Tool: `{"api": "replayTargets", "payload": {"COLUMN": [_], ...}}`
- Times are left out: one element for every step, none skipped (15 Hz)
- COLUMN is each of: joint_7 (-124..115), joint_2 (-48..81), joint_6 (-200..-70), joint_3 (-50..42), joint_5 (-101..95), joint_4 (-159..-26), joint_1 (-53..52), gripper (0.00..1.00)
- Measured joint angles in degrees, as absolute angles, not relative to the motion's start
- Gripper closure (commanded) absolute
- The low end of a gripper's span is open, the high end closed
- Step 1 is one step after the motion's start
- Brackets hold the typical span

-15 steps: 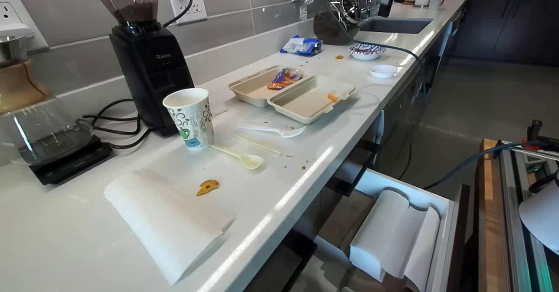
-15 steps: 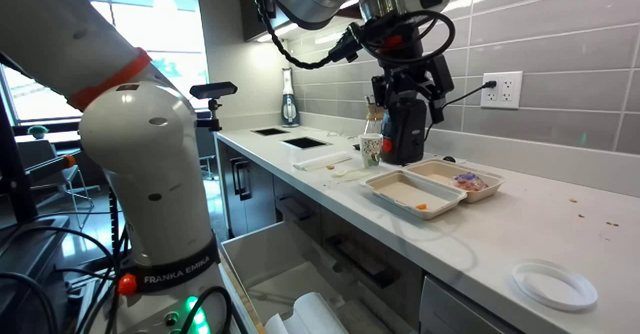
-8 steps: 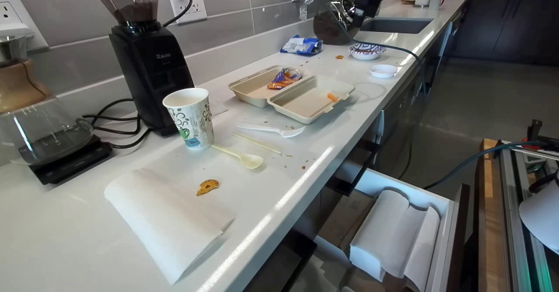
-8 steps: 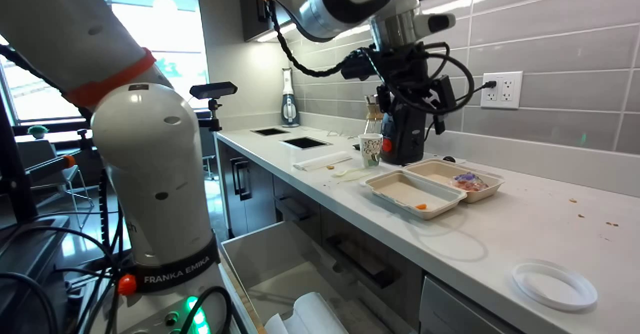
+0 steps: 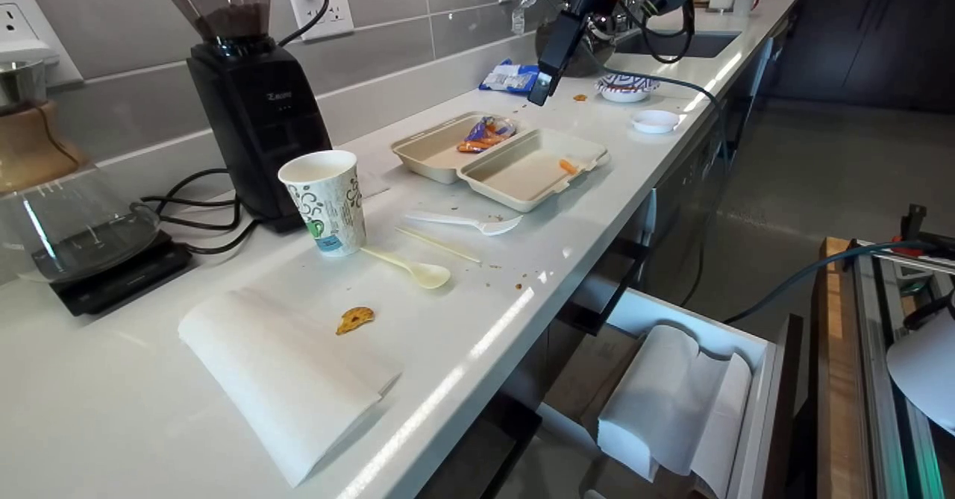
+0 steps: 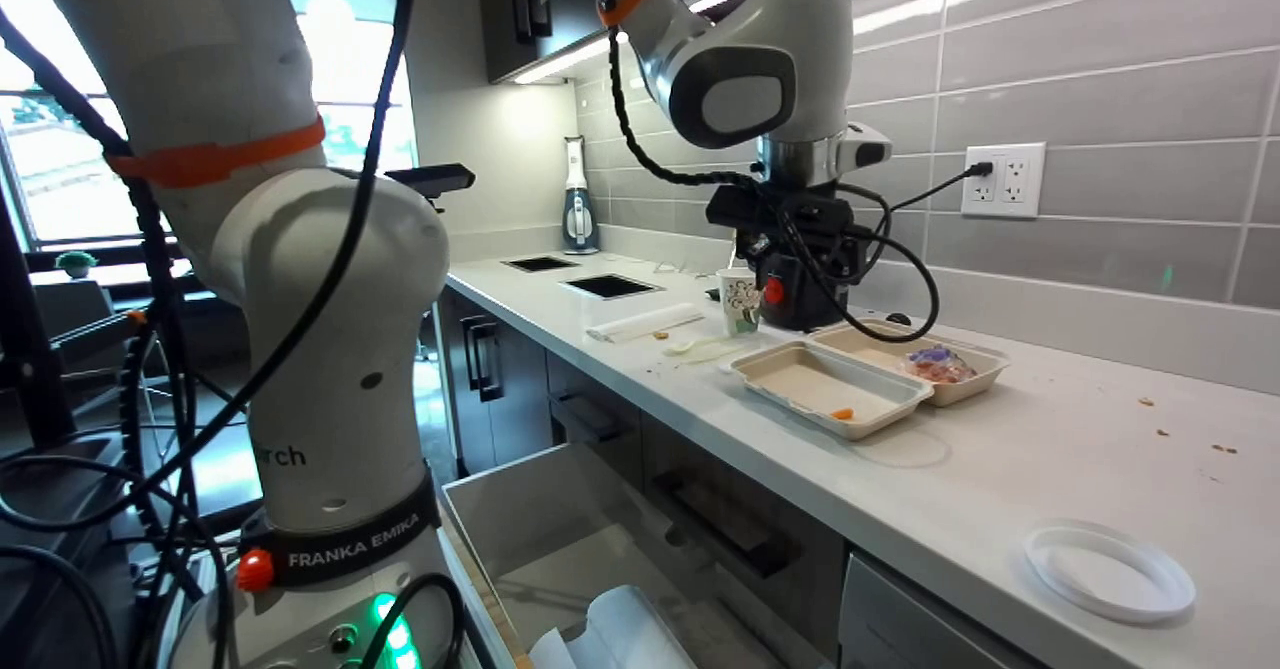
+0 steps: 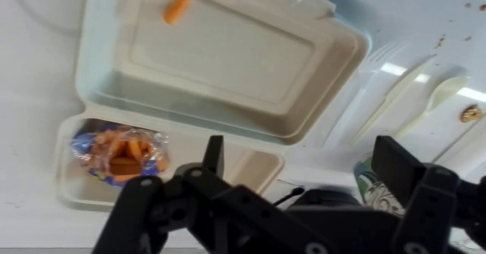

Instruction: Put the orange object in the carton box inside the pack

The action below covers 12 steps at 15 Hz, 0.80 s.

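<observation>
The orange object is a small carrot piece [image 5: 568, 166] lying in one half of the open beige carton box [image 5: 515, 174]. It also shows in the wrist view [image 7: 182, 2] and in an exterior view [image 6: 843, 413]. The pack is a clear and blue plastic bag [image 5: 486, 135] of orange sticks in the box's wall-side half. In the wrist view the pack [image 7: 121, 155] has its opening facing up, with sticks visible inside. My gripper [image 7: 298, 145] is open and empty above the box, its fingers apart over the box's corner and the counter. In an exterior view one finger [image 5: 548, 74] shows above the box.
A patterned paper cup [image 5: 328, 201] and a black coffee grinder [image 5: 257, 118] stand beside the box. A white fork [image 5: 470, 221], a knife and a spoon lie near it. A white lid [image 6: 1110, 571] is on the counter. An open drawer [image 6: 560, 509] sits below the counter edge.
My arm has come down and the gripper has tilted and moved toward the box, now showing a finger above it. The carrot piece, pack and box have not moved.
</observation>
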State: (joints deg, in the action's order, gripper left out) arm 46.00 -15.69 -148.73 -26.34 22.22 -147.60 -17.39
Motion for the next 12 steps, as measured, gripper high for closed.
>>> {"api": "replayTargets", "payload": {"joint_7": [48.8,49.9,50.7,51.1,51.1,51.1,51.1,51.1,51.1,51.1,51.1,51.1], "joint_2": [-15.4,-15.2,-14.8,-14.6,-14.6,-14.6,-14.6,-14.6,-14.6,-14.6,-14.6,-14.6], "joint_6": [-144.7,-140.4,-135.6,-134.3,-134.4,-134.4,-134.4,-134.4,-134.4,-134.4,-134.4,-134.4], "joint_3": [-27.1,-28.0,-28.0,-26.7,-25.1,-24.0,-23.4,-23.2,-23.1,-23.1,-23.1,-23.1], "joint_5": [24.0,24.3,24.4,24.7,24.8,24.9,25.0,25.0,25.1,25.1,25.1,25.1], "joint_4": [-146.5,-145.5,-144.4,-143.9,-143.9,-144.0,-144.0,-144.0,-144.0,-144.0,-144.0,-144.0], "joint_1": [-17.7,-18.0,-17.0,-15.2,-13.5,-12.7,-12.4,-12.3,-12.3,-12.3,-12.3,-12.3], "gripper": [0.0,0.0,0.0,0.0,0.0,0.0,0.0,0.0,0.0,0.0,0.0,0.0]}}
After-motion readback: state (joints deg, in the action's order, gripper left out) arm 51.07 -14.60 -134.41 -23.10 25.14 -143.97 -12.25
